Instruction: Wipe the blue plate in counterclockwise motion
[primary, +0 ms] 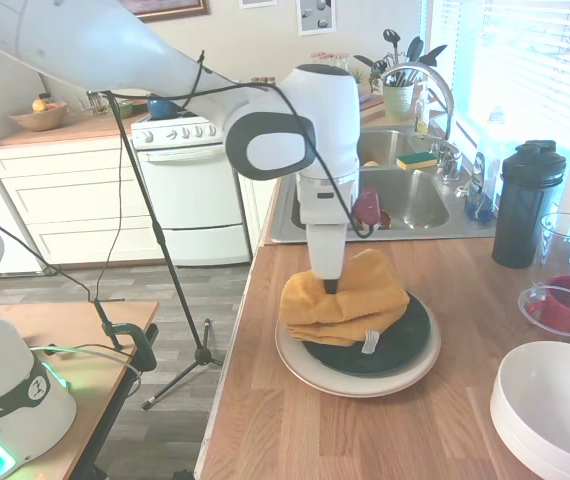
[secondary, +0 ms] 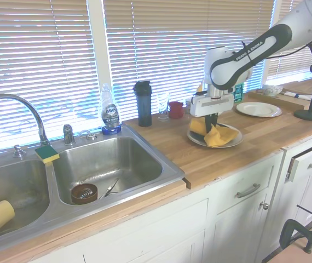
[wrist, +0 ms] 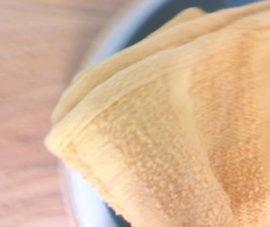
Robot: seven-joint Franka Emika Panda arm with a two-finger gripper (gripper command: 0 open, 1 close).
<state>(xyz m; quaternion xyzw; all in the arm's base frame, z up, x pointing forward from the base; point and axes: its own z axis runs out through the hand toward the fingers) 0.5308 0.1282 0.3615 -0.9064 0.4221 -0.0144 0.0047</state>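
The blue plate (primary: 397, 345), almost black and glossy, sits on a larger beige plate (primary: 365, 386) on the wooden counter. A folded yellow cloth (primary: 345, 298) covers the dark plate's left and back part and hangs over its rim. My gripper (primary: 330, 285) comes straight down into the cloth's top, its fingers close together and shut on the fabric. From the other side, the gripper (secondary: 212, 125) stands between folds of the cloth (secondary: 220, 135). The wrist view is filled by the cloth (wrist: 182, 142), with a sliver of the dark plate (wrist: 206, 4) behind it.
Stacked white bowls (primary: 555, 410) stand at the front right. A red cup behind a clear container (primary: 565, 305) and a black shaker bottle (primary: 525, 200) are to the right. The sink (primary: 405, 190) lies behind the plates. The counter's edge (primary: 240, 350) runs just left of them.
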